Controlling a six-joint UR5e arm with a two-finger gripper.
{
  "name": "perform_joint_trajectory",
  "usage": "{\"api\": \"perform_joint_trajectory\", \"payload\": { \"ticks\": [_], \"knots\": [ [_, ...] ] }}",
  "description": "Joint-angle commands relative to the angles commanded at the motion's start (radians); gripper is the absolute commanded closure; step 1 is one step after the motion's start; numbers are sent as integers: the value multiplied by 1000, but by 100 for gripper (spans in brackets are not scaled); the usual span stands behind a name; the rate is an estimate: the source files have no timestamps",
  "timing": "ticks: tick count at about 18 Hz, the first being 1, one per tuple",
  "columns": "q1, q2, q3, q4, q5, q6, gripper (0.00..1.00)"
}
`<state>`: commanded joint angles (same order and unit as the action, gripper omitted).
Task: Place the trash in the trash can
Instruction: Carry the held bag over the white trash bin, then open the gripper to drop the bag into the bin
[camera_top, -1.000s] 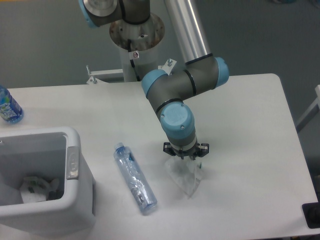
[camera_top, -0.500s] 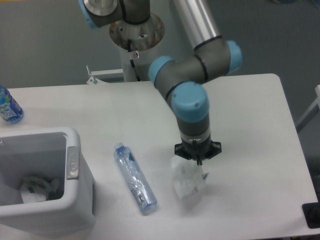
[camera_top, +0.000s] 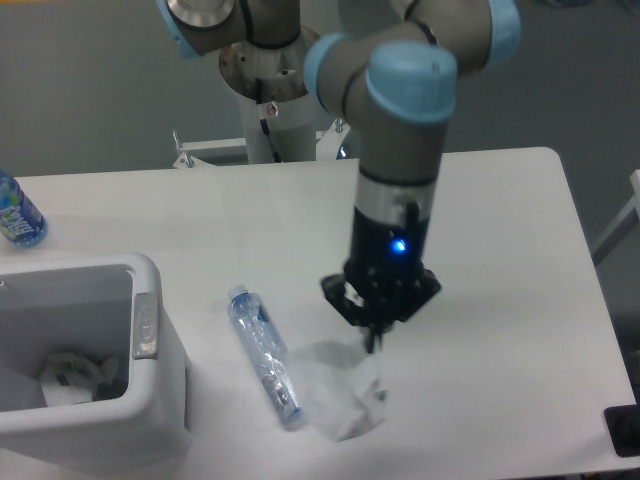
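My gripper (camera_top: 374, 343) points down over the middle of the table and is shut on the top of the crumpled clear-whitish plastic wrapper (camera_top: 345, 395), which hangs below it, lifted off the table. The flattened clear bottle (camera_top: 260, 348) with bluish label lies on the table just left of the wrapper; the wrapper is just beside its near half in the view. The white trash can (camera_top: 158, 398) stands at the front left, its grey latch (camera_top: 146, 326) facing the bottle.
Some crumpled white material (camera_top: 73, 377) lies inside the trash can. An intact water bottle (camera_top: 14, 214) with blue label stands at the far left edge. The arm's base column (camera_top: 272, 75) rises behind the table.
The gripper has risen with the wrapper in it, lifting it off the table, and has shifted slightly left towards the flattened bottle. The bottle and trash can have not moved.
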<state>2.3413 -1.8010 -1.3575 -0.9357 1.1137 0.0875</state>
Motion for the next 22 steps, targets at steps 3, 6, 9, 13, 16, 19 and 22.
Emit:
{"api": "perform_joint_trajectory", "payload": {
  "ticks": [3,6,9,13,16,19,22],
  "knots": [
    [-106,17,-14,2,3,-6,100],
    [-207,22,-34,2,8,-6,100],
    [-256,35,-58,2,6,-2,73],
    [-258,38,-64,2,3,-5,0],
    [-247,37,-61,2,2,-5,0],
    [-173,37,-63,2,2,-6,0],
    [-73,29,-64,-8,11,-8,0]
  ]
}}
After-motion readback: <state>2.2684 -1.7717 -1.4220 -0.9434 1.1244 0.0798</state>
